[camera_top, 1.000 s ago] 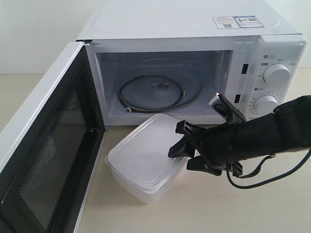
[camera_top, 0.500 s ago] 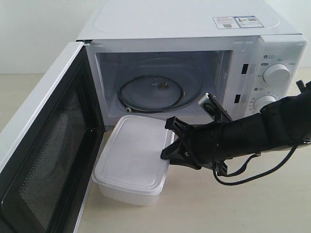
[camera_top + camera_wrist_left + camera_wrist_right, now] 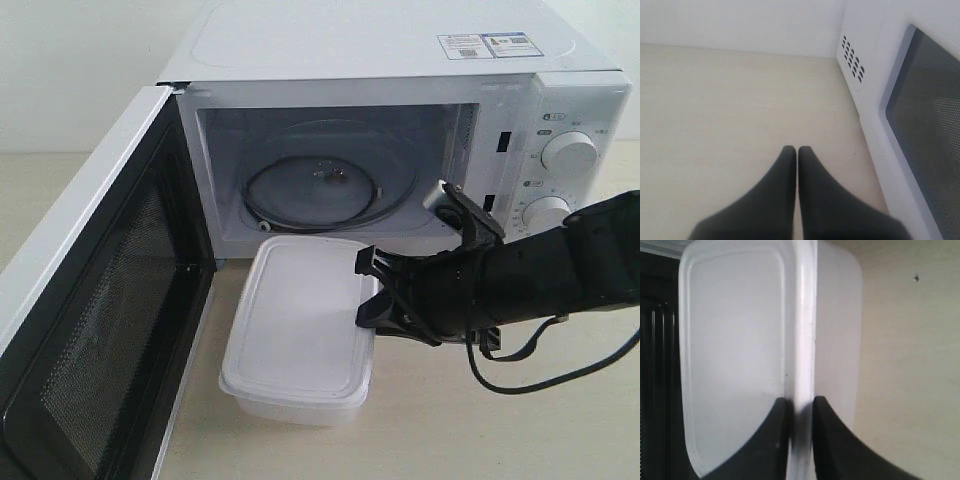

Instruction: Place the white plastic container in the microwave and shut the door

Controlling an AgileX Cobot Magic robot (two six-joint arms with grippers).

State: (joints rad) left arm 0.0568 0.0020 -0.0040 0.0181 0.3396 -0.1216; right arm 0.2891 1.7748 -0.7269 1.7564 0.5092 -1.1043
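The white plastic container (image 3: 300,325) sits just in front of the microwave (image 3: 400,60), its far end near the cavity's lip. My right gripper (image 3: 368,290) is shut on the rim of its right side; in the right wrist view the two fingers pinch the lid's edge (image 3: 804,340) of the container (image 3: 735,350), gripper (image 3: 801,402). The door (image 3: 95,330) stands wide open to the left, its dark mesh window facing in. My left gripper (image 3: 797,150) is shut on nothing, low over the table beside the door's outer face (image 3: 925,125).
A glass turntable (image 3: 315,190) lies inside the cavity. Two round dials (image 3: 568,152) sit on the right panel. A black cable (image 3: 520,375) hangs under my right arm. The pale wooden table (image 3: 480,430) runs in front.
The container has turned so its short end faces the cavity. My right gripper has closed on the rim.
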